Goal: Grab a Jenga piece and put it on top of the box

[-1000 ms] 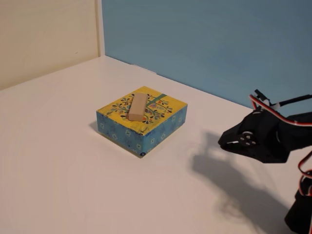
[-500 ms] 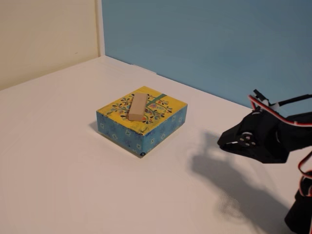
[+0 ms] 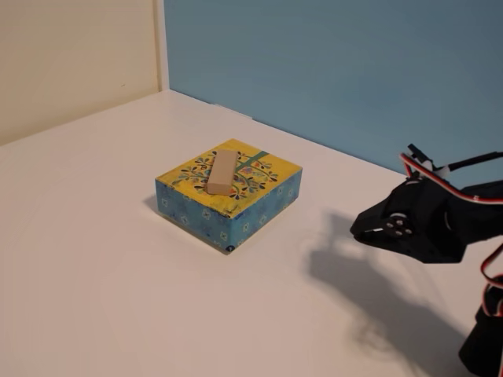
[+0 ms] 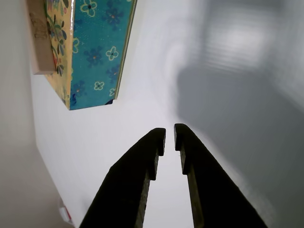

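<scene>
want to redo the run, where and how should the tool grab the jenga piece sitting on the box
Grip the Jenga piece across its two long sides near mid-length, coming from above. It lies flat on the box top, so its underside is blocked, while both long sides look exposed. The tool would probably need its jaws wider than now.

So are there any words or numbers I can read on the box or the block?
None can be read.
The box: only flowers and a tree pattern, no letters.
The Jenga piece: looks plain in the fixed view; faint marks on its side in the wrist view are too blurred to read.
</scene>
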